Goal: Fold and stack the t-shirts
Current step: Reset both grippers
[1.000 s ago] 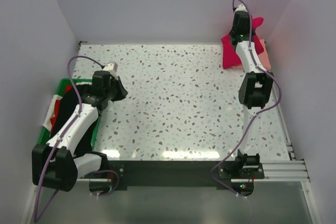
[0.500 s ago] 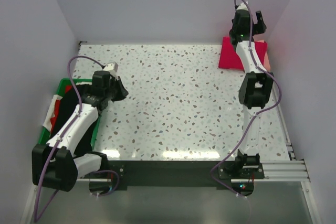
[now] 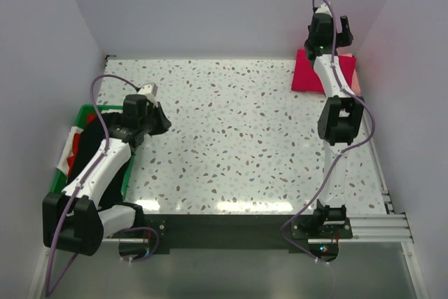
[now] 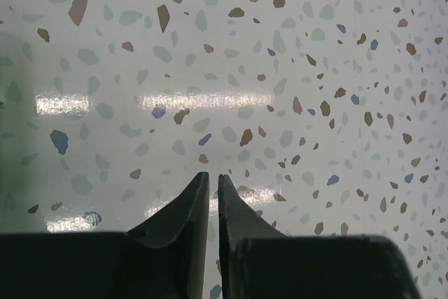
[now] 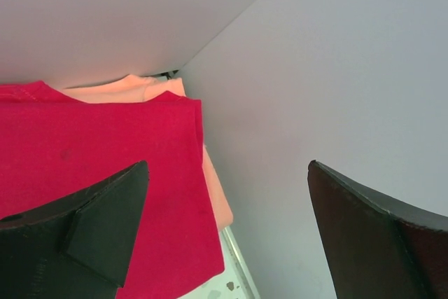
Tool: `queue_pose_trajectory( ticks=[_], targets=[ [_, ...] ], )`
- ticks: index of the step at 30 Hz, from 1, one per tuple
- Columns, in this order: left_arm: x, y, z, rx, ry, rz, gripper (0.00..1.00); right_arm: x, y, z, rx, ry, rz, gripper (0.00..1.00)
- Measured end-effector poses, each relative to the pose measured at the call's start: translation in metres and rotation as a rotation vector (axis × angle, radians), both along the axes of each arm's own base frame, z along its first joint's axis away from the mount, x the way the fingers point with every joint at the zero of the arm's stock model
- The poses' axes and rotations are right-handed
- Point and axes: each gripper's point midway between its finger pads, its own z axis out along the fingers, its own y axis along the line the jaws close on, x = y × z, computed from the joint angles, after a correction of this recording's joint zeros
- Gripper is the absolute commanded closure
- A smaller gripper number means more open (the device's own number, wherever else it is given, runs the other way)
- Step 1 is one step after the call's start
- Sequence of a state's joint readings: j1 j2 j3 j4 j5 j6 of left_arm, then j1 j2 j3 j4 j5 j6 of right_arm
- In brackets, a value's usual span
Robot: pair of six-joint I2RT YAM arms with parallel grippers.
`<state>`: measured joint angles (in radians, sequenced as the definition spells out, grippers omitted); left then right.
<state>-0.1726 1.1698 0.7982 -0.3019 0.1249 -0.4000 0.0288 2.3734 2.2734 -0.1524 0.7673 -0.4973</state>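
Hovering over folded crimson red cloth t-shirt (image 5: pixel 105 145) atop salmon pink cloth t-shirt (image 5: pixel 217 201) with right claw (image 5: pixel 227 166) wide open, empty, and, well apart, left claw (image 4: pixel 213 176) near-shut, empty. Risks snagging top fold on descent.

Two grippers: one left gripper (image 4: pixel 213 176), one right gripper (image 5: pixel 227 166). Two t-shirts below the right gripper: one crimson t-shirt (image 5: pixel 105 173) lying on one salmon pink t-shirt (image 5: pixel 140 89). One green crate (image 3: pixel 84 110) near the left gripper.

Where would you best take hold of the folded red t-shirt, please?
Probably the edge facing the open table, pinched from above: the red t-shirt lies flat atop the pink t-shirt, its opposite edge close against the wall.
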Motion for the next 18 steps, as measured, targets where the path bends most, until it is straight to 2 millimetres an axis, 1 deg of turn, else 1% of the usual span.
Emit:
queue_pose_trajectory(
  ticks=[4, 8, 10, 14, 17, 18],
  targets=[
    [0.0, 0.0, 0.0, -0.001, -0.001, -0.001, 0.84, 0.001, 0.016, -0.002, 0.022, -0.009, 0.017, 0.01],
    [0.0, 0.0, 0.004, -0.003, -0.011, -0.001, 0.84, -0.007, 0.051, -0.003, 0.052, -0.01, 0.063, 0.01],
    [-0.001, 0.0, 0.008, -0.005, -0.025, -0.002, 0.84, -0.013, 0.077, -0.002, 0.082, -0.018, 0.099, 0.01],
    [-0.003, -0.001, 0.02, -0.014, -0.063, -0.005, 0.84, -0.03, 0.137, 0.001, 0.183, -0.03, 0.197, 0.01],
    [-0.004, -0.001, 0.028, -0.021, -0.087, -0.008, 0.83, -0.054, 0.179, -0.002, 0.299, -0.023, 0.286, 0.01],
    [-0.004, -0.001, 0.03, -0.023, -0.094, -0.009, 0.83, -0.066, 0.188, -0.005, 0.339, -0.013, 0.308, 0.01]
  ],
)
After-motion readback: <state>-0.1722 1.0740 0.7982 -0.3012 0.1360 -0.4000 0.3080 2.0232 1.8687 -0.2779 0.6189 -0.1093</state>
